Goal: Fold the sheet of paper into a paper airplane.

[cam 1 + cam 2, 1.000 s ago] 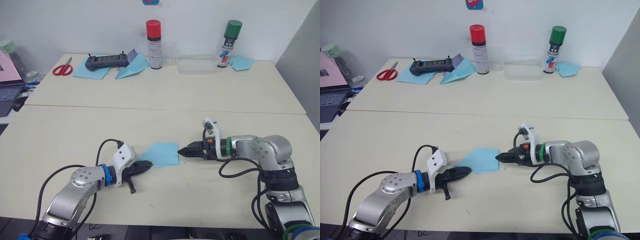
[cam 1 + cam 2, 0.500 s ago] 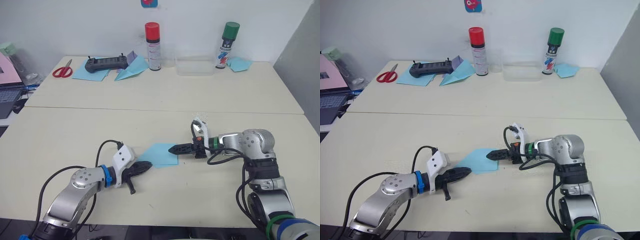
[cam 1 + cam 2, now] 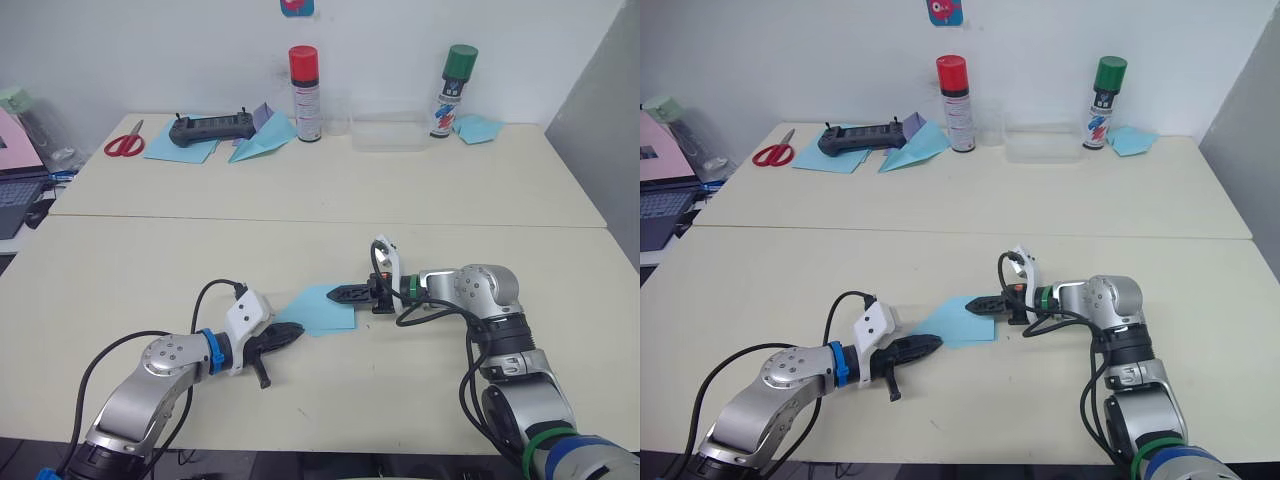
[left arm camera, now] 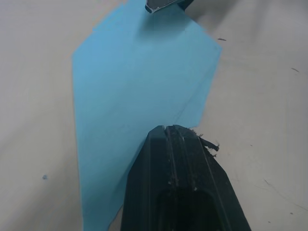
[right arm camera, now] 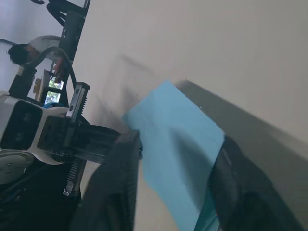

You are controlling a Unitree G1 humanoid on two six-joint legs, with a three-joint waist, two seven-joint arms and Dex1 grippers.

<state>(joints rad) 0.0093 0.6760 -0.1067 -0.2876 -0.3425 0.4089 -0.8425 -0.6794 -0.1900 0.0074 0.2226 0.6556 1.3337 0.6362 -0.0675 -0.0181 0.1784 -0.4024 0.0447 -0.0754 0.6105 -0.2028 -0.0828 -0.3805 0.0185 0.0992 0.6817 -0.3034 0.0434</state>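
Paper (image 3: 320, 308) light blue, flat, one corner folded

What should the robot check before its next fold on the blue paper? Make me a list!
1. The sheet of paper lies flat on the table: ok.
2. Left pincer shut and resting on the paper's near edge to pin it: ok.
3. Right pincer open, with the paper's far edge between its fingers: ok.
4. Right pincer has a real grip on the paper: not ok.
5. Crease lines sharp enough to follow: cannot tell.
6. Scissors and spray cans far from the fold: ok.
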